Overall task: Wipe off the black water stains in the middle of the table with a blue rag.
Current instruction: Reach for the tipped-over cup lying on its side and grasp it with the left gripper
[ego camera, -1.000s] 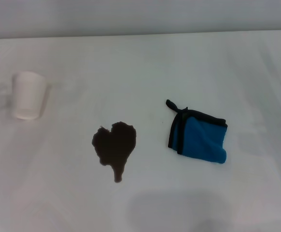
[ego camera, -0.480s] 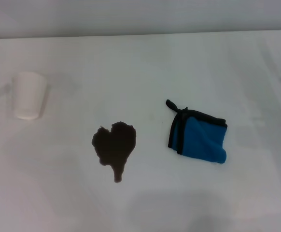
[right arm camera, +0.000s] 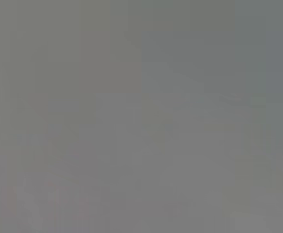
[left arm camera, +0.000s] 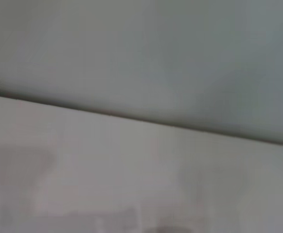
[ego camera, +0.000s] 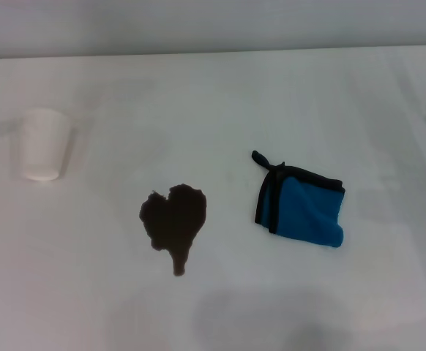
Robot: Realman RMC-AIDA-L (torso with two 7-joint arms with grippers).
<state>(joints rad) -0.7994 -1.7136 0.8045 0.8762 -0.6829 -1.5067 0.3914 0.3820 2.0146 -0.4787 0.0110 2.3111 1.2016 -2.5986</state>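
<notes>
The black water stain (ego camera: 174,221) is a dark heart-shaped blotch with a short drip tail, near the middle of the white table (ego camera: 220,110) in the head view. The blue rag (ego camera: 301,208) lies folded to its right, flat on the table, with black edging and a black loop tab at its far left corner. Rag and stain are apart. Neither gripper shows in any view. The left wrist view shows only bare tabletop (left arm camera: 132,184) and a grey wall. The right wrist view is a plain grey blur.
A white paper cup (ego camera: 44,144) lies on its side at the left of the table, well away from the stain. The table's far edge meets a grey wall (ego camera: 213,25).
A dark object at the far left edge of the head view one second ago has gone out of view. Stain, rag and cup have not moved.
</notes>
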